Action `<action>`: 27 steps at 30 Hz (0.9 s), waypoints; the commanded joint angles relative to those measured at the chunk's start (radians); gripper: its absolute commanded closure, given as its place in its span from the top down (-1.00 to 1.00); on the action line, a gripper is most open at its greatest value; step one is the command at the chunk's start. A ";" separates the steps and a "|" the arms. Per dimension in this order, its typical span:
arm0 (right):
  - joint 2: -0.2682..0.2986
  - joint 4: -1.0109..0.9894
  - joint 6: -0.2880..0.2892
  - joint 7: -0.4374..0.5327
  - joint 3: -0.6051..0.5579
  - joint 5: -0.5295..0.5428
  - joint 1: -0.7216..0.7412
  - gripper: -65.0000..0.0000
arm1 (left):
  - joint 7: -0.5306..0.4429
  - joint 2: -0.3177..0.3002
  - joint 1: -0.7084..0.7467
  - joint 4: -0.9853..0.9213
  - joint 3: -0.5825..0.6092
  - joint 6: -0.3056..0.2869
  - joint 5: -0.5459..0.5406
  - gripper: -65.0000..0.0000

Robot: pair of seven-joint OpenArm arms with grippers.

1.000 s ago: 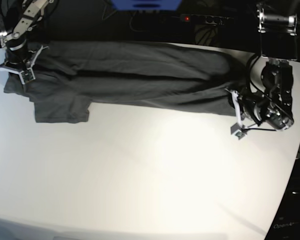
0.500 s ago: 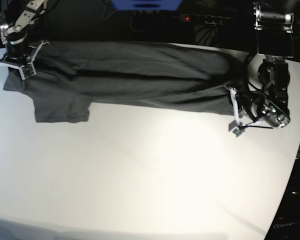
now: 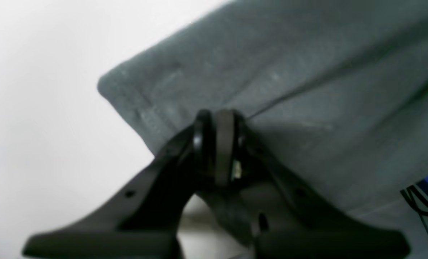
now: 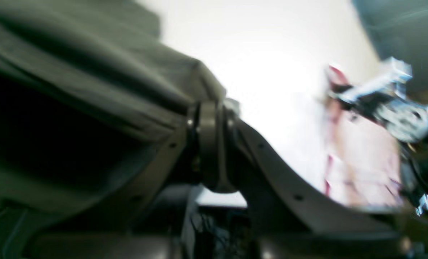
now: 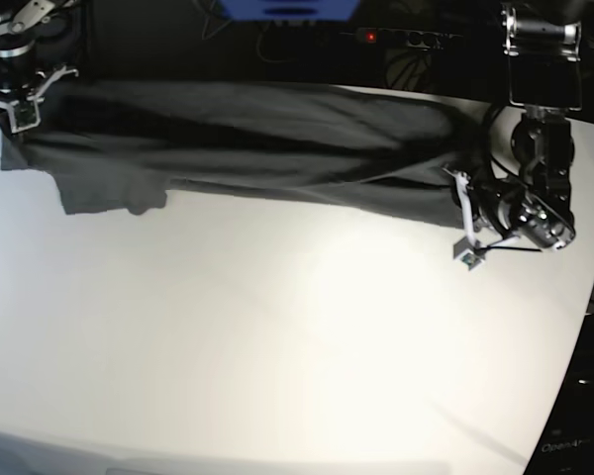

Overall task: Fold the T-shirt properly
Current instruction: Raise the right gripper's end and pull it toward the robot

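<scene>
The dark grey T-shirt (image 5: 257, 143) is stretched in a long band across the far side of the white table (image 5: 297, 336). Its left end is lifted, and a short sleeve (image 5: 109, 188) hangs down there. At the far left of the base view, my right gripper (image 5: 18, 97) is shut on that end; the right wrist view shows its fingertips (image 4: 208, 108) pinching a fold of T-shirt (image 4: 91, 72). At the right, my left gripper (image 5: 457, 188) is shut on the other end. In the left wrist view its fingertips (image 3: 217, 122) clamp the T-shirt (image 3: 271, 72) near a hemmed corner.
A blue object (image 5: 287, 8) and a power strip with a red light (image 5: 396, 38) lie behind the table's far edge. The table's right edge curves away just past my left arm (image 5: 535, 208). Dark floor lies beyond it.
My right gripper has moved up and toward the far left, lifting that end of the T-shirt. The sleeve has slid farther back. My left gripper has stayed almost still.
</scene>
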 commanded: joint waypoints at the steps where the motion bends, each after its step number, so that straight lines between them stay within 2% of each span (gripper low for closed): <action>1: 0.010 0.015 -0.021 0.021 0.022 0.021 -0.005 -0.99 | 0.041 -0.006 0.011 -0.004 0.001 -0.003 0.026 -0.88; 5: 0.010 0.016 -0.021 0.025 0.054 0.077 -0.005 -0.99 | 0.041 -0.006 0.011 -0.004 0.001 -0.003 0.026 -0.88; 7: 0.010 0.015 -0.021 0.060 0.074 0.087 -0.005 -0.99 | 0.041 0.000 0.011 -0.004 0.001 -0.003 0.026 -0.88; 11: 0.010 -0.013 -0.021 0.123 0.100 0.087 -0.004 -0.99 | 0.041 0.008 0.011 -0.004 0.001 -0.003 0.028 -0.88; 17: 0.010 -0.114 -0.021 0.137 0.091 0.088 0.015 -0.99 | 0.041 0.008 0.011 -0.058 0.001 -0.003 0.028 -0.88; 23: 0.010 -0.241 -0.021 0.301 0.121 0.087 0.095 -0.99 | 0.041 0.007 0.011 -0.119 0.001 -0.003 0.028 -0.88; 27: 0.010 -0.243 -0.021 0.332 0.127 0.085 0.084 -0.99 | 0.041 0.005 0.011 -0.139 0.001 -0.003 0.028 -0.88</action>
